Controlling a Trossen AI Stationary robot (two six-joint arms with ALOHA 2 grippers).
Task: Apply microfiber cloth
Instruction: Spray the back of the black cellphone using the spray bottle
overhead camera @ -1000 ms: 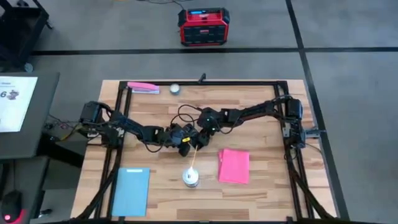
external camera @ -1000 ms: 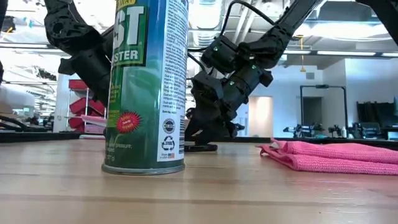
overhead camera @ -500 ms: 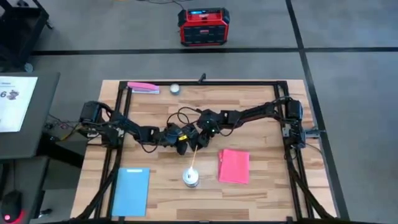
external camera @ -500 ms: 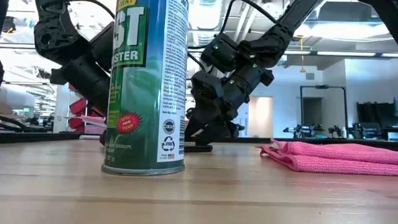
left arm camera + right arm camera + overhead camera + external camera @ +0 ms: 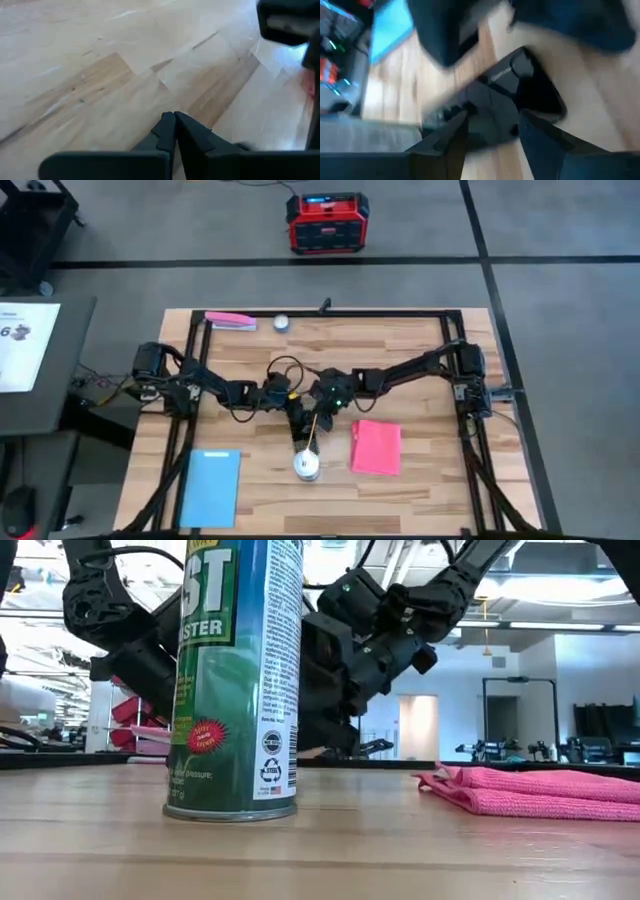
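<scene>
- Microfiber cloth (image 5: 376, 447): pink-red, lies flat on the wooden table (image 5: 400, 350), toward its front right. Nothing touches it. The low view shows it folded in layers (image 5: 545, 790).
- Spray can (image 5: 307, 465): green, upright, well to the left of the cloth, with a thin pale straw slanting up from its top. It fills the near ground of the low view (image 5: 238, 680).
- Right claw (image 5: 303, 423): low over the table centre, behind the can and left of the cloth. Its fingers (image 5: 542, 145) are parted, with a dark flat object (image 5: 520, 90) between them; contact cannot be judged.
- Left claw (image 5: 174, 120): just beside the right one at table centre; fingers clenched tip to tip, empty, over bare wood.
- Light-blue rectangle (image 5: 211, 486): flat at the front left.
- Pink strip (image 5: 230, 321) and a small white ball (image 5: 281, 322): at the back edge.
- Red and black box (image 5: 328, 222): on the floor beyond the table.
</scene>
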